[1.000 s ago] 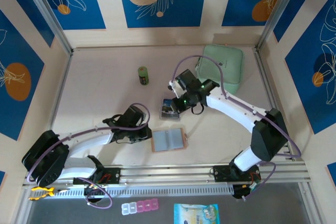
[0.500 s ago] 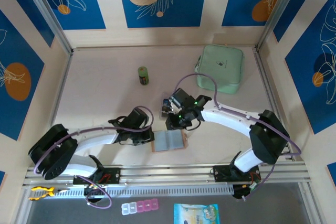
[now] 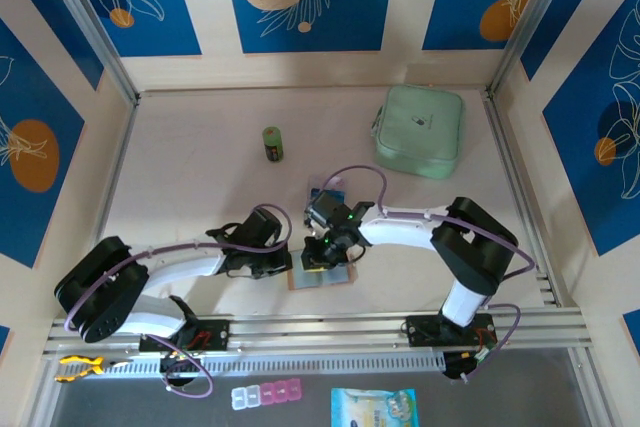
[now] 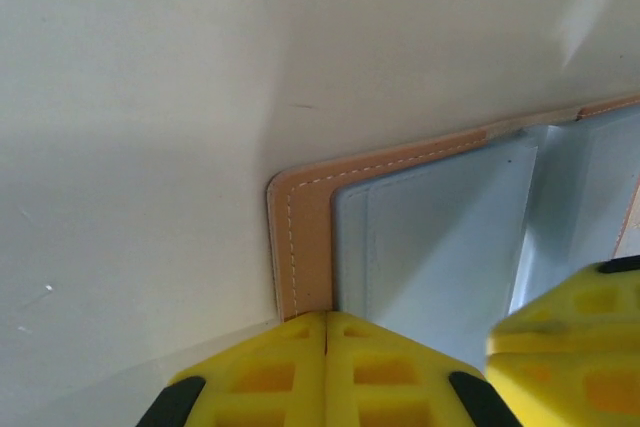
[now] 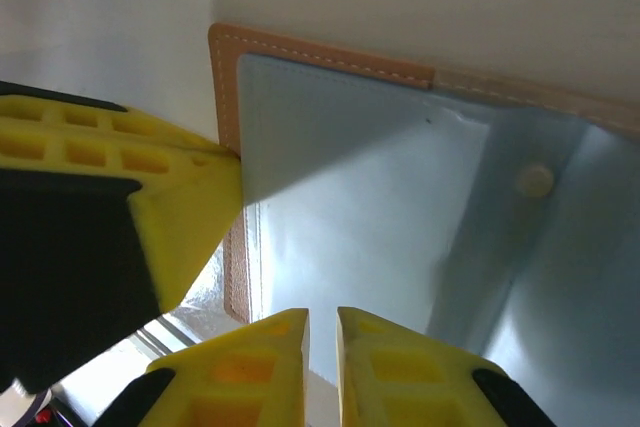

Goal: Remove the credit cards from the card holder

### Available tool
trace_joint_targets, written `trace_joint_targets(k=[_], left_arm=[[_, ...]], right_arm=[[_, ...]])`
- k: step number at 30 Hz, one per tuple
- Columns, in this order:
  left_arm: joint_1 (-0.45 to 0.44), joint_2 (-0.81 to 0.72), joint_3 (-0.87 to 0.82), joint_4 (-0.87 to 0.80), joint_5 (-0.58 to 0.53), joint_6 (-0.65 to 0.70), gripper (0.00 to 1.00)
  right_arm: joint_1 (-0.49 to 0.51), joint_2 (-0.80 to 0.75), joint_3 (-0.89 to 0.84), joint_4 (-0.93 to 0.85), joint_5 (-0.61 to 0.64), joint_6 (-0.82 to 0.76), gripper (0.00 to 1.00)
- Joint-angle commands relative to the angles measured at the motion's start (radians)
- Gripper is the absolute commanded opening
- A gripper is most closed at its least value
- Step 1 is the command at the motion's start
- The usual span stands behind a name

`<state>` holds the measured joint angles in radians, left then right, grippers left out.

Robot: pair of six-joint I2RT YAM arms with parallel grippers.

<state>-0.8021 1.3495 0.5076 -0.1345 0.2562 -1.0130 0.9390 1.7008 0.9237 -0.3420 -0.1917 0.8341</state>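
The salmon-pink card holder point(image 3: 343, 274) lies open near the table's front edge, its greyish clear pockets point(image 5: 340, 147) facing up. My left gripper point(image 3: 291, 263) is shut, with its yellow tips point(image 4: 327, 317) pressed on the holder's pink left edge point(image 4: 310, 217). My right gripper point(image 3: 318, 255) hangs low over the holder's left half. Its fingers point(image 5: 322, 315) stand a narrow slit apart above the clear pocket, and nothing shows between them. A small stack of credit cards point(image 3: 319, 194) lies on the table just behind the right arm, partly hidden by its cable.
A small green bottle point(image 3: 272, 143) stands at the back centre. A mint-green zip pouch point(image 3: 420, 130) lies at the back right. Aluminium posts and walls ring the table. The two grippers nearly touch over the holder.
My right gripper has come from the card stack forward and down onto the open holder. My left gripper stayed at the holder's left edge.
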Motion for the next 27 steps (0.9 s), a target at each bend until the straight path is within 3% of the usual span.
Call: trace_joint_targets(k=[1, 4, 10, 22, 27], left_arm=[[-0.007, -0.013, -0.022, -0.019, -0.017, -0.003, 0.01], [-0.006, -0.015, -0.015, -0.03, -0.019, 0.004, 0.01], [-0.006, -0.023, -0.018, -0.046, -0.03, 0.007, 0.01], [-0.007, -0.034, 0.024, -0.1, -0.054, 0.035, 0.02], [0.001, -0.076, 0.092, -0.187, -0.116, 0.111, 0.16]], right_arm=[[0.012, 0.043, 0.028, 0.023, -0.029, 0.029, 0.18], [0.017, 0.065, 0.05, -0.034, 0.012, 0.033, 0.25], [0.025, 0.046, 0.078, -0.203, 0.161, 0.017, 0.28], [0.029, 0.001, 0.154, -0.263, 0.18, -0.03, 0.28], [-0.013, -0.086, 0.157, -0.316, 0.239, -0.09, 0.34]])
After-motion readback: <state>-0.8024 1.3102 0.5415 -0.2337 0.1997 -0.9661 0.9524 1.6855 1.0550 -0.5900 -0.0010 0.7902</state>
